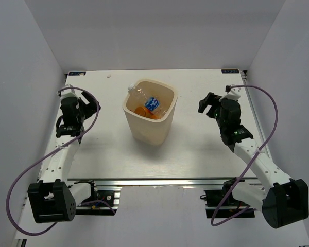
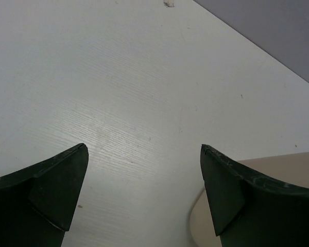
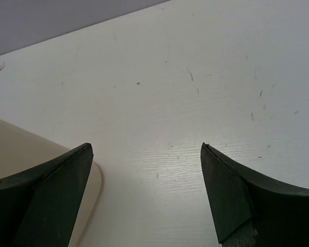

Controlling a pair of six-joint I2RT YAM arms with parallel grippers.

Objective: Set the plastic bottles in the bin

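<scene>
The cream bin [image 1: 144, 131] stands upright at the middle of the table. Inside it lie a clear bottle with a blue label [image 1: 151, 103] and an orange bottle [image 1: 142, 110]; the other bottles are hidden. My left gripper [image 1: 94, 106] is open and empty, to the left of the bin; the bin's wall shows at the lower right of the left wrist view [image 2: 278, 164]. My right gripper [image 1: 208, 104] is open and empty, to the right of the bin; the bin's wall shows at the left of the right wrist view [image 3: 20, 149].
The white table [image 1: 195, 149] is walled by grey panels at left, right and back. A small white scrap [image 2: 169, 3] lies near the back edge. Purple cables loop beside both arms.
</scene>
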